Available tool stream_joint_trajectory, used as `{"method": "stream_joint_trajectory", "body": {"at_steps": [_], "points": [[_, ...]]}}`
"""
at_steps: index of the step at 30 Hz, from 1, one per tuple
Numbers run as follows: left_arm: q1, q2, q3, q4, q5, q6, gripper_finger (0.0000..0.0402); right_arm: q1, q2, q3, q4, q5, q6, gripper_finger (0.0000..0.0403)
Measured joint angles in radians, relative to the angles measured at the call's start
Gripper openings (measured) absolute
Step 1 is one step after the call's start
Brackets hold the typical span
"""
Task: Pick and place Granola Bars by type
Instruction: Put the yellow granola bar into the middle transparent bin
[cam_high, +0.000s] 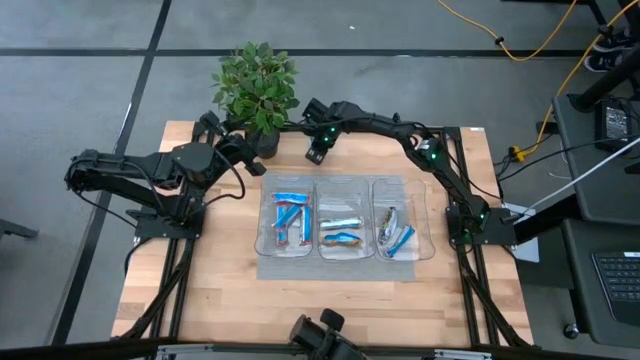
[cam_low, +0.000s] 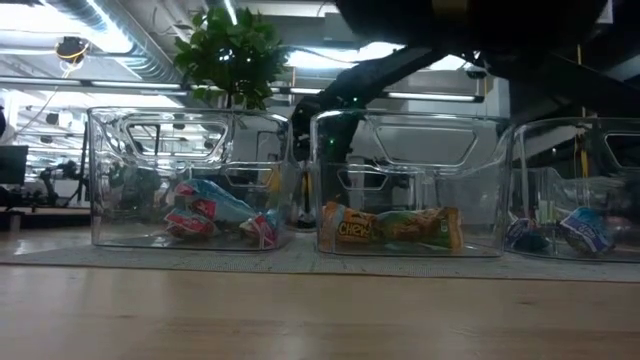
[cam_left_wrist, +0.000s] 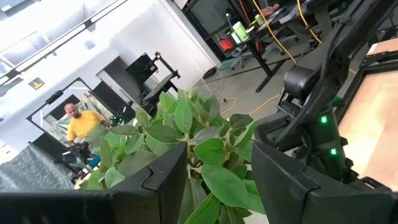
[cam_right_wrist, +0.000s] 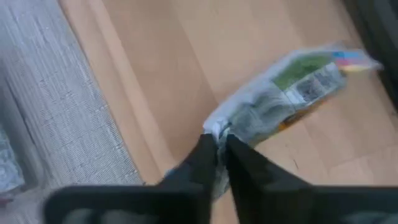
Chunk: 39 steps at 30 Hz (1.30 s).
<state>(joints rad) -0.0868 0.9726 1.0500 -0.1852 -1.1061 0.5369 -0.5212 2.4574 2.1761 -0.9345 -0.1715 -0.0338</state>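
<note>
Granola bar, silvery foil wrapper with green and orange print (cam_right_wrist: 292, 93): lies on the pale wooden table (cam_high: 210, 280), just beyond the far edge of the grey mat (cam_high: 340, 268), on the plant side of it. The right gripper (cam_right_wrist: 221, 149) has its two dark fingers nearly together, pinching the crimped end of this bar's wrapper; the rest of the bar rests on the wood.

On the mat stand three clear plastic bins side by side. Left bin (cam_high: 287, 225): several blue-and-red wrapped bars (cam_low: 215, 212). Middle bin (cam_high: 343, 225): bars with brown-orange wrappers (cam_low: 392, 226). Right bin (cam_high: 400, 228): silver-blue bars (cam_low: 585, 228).

Right arm reaches from its base right of the mat, arching over to the far edge of the mat, close to the plant.

Left gripper (cam_left_wrist: 217, 180) hangs left of the mat, up against the leafy green potted plant (cam_high: 256, 85); fingers stand apart with only leaves between them, nothing gripped.

Room beyond, left wrist view: a person in a yellow shirt (cam_left_wrist: 81, 124), well away from the table.
</note>
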Motion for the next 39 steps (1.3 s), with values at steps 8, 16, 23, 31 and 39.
{"method": "stream_joint_trajectory", "body": {"at_steps": [8, 16, 23, 31, 39], "points": [[-0.001, 0.0, 0.0, 0.0, 0.0, 0.0, 0.0169, 0.0, -0.002, 0.057, -0.087, 0.0, -0.028, 0.0008], [-0.005, 0.0, 0.0, -0.01, 0.0, 0.0, 0.0169, 0.0, -0.024, 0.173, -0.23, 0.066, -0.083, 0.0005], [-0.005, 0.0, 0.0, -0.012, 0.0, 0.0, 0.0169, 0.0, -0.122, 0.159, -0.33, 0.106, -0.097, 0.0004], [-0.005, 0.0, 0.0, -0.011, 0.0, 0.0, 0.0169, 0.0, -0.243, 0.159, -0.403, 0.152, -0.101, 0.0002], [-0.005, 0.0, 0.0, -0.011, 0.0, 0.0, 0.0169, 0.023, -0.371, 0.159, -0.496, 0.156, -0.051, 0.0002]]}}
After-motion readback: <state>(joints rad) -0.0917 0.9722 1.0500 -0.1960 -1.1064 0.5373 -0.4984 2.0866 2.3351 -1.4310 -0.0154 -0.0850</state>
